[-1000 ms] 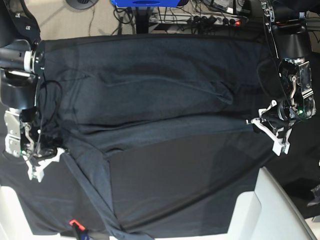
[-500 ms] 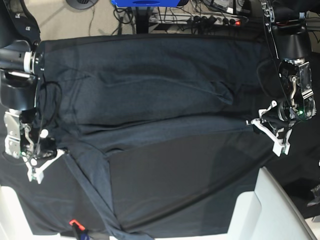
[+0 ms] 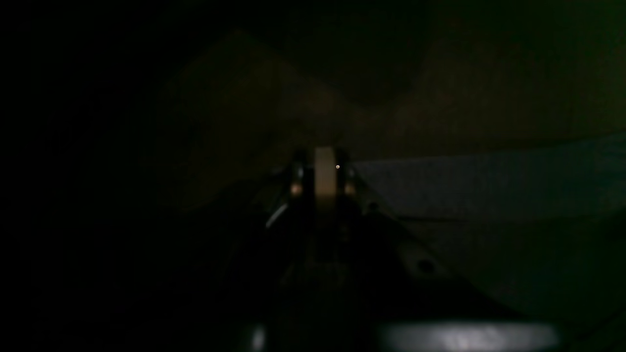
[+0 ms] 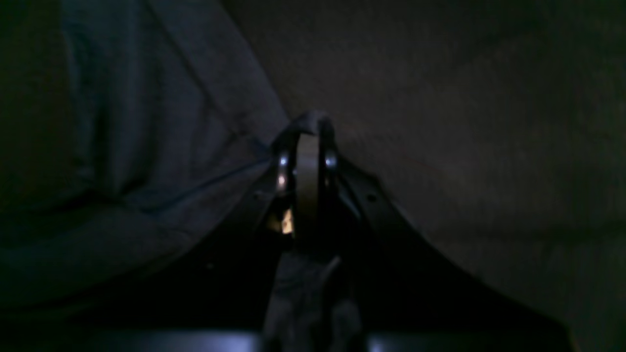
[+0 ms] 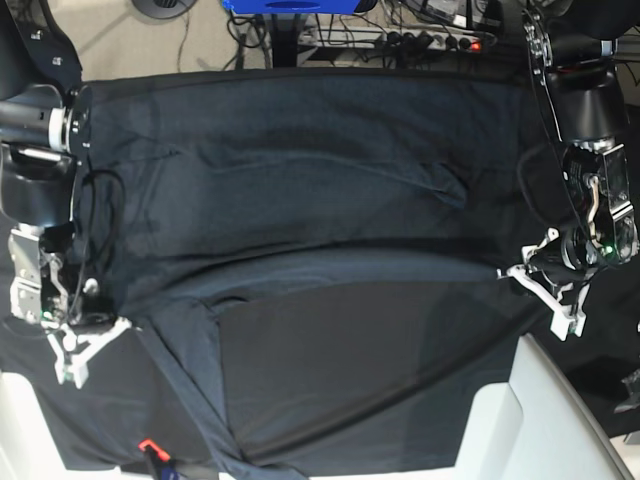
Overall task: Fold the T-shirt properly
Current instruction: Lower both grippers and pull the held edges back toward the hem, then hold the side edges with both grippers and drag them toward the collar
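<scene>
T-shirt lies spread over the black tabletop; the left gripper is clenched on its edge at one side, and the right gripper pinches the opposite edge

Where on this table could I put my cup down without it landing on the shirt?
The T-shirt covers most of the top. Bare black tablecloth shows below its folded edge, between the trailing strip of shirt and the white table corner. Both sides are crowded: each claw, left and right, pinches a shirt edge.
</scene>
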You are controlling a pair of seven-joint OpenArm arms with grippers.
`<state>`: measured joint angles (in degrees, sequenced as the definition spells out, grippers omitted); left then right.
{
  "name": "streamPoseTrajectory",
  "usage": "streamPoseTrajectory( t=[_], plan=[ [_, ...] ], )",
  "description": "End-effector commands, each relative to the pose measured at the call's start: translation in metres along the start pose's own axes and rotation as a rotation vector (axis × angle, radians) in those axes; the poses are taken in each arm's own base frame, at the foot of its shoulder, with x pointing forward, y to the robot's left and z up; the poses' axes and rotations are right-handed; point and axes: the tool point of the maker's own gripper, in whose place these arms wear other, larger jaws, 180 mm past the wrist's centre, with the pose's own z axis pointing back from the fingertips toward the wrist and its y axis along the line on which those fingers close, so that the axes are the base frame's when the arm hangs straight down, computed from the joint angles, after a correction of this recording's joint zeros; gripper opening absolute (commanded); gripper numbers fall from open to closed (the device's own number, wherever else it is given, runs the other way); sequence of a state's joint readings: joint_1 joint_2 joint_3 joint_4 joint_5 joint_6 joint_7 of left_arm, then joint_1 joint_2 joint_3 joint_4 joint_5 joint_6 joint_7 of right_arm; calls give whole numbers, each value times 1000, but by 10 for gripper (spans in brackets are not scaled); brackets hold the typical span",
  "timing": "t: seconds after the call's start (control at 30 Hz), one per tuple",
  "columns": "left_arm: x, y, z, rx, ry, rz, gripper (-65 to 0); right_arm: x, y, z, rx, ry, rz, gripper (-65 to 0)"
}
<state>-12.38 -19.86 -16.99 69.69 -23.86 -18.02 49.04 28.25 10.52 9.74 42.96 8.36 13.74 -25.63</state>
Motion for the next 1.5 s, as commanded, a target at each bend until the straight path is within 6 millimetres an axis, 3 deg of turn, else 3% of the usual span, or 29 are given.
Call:
streamPoseTrajectory(
  t=[0.0, 0.3, 0.63, 1.13, 1.37, 1.47],
  plan=[
    [30, 4, 8, 7, -79, -7, -650, 34, -3, 6, -4, -83, 6, -650],
    [49, 3, 11, 5, -115, -8, -650, 36, -4, 6, -7, -90, 3, -650],
    [68, -6, 25, 1, -179, -52, -650, 17, -12, 5, -21, -57, 1, -650],
    [12, -5, 31, 14, -95, -95, -650, -18, -21, 6, -37, 46, 11, -650],
    [16, -7, 35, 14, -110, -107, -650, -14, -20, 6, -33, 41, 16, -650],
    [17, -7, 35, 14, -111, -107, -650, 9, -16, 11, -30, -17, 29, -650]
  ],
)
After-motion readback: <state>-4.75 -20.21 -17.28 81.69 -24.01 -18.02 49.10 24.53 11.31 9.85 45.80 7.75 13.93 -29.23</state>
